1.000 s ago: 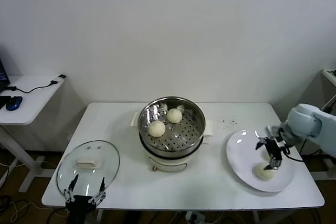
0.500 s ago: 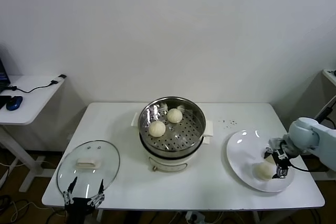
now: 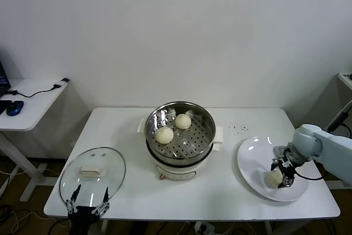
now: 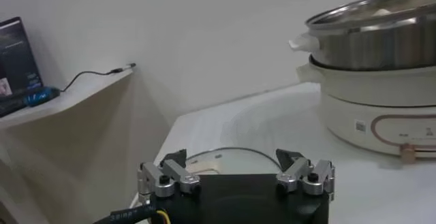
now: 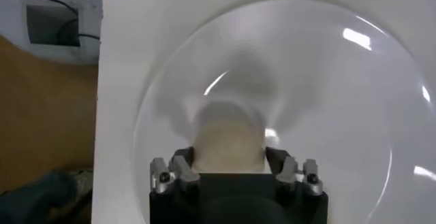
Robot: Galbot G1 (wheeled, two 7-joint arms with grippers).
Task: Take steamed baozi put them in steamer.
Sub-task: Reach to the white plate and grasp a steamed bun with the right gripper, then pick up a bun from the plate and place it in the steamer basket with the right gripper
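White table [image 3: 126,130] held one steamer [image 3: 180,131] with two buns [image 3: 164,135]; right gripper [image 3: 279,173] was closing around one of the two buns [image 3: 274,178] on the plate [image 3: 253,158]; left gripper [image 3: 87,208] gaped.

Right gripper [image 3: 279,175] lowered, fingers straddling something, left gripper [image 3: 87,206] parked, spread wide

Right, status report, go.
Right gripper around one bun on the plate. Left gripper open, parked by the lid. Two buns in the steamer. Path clear.
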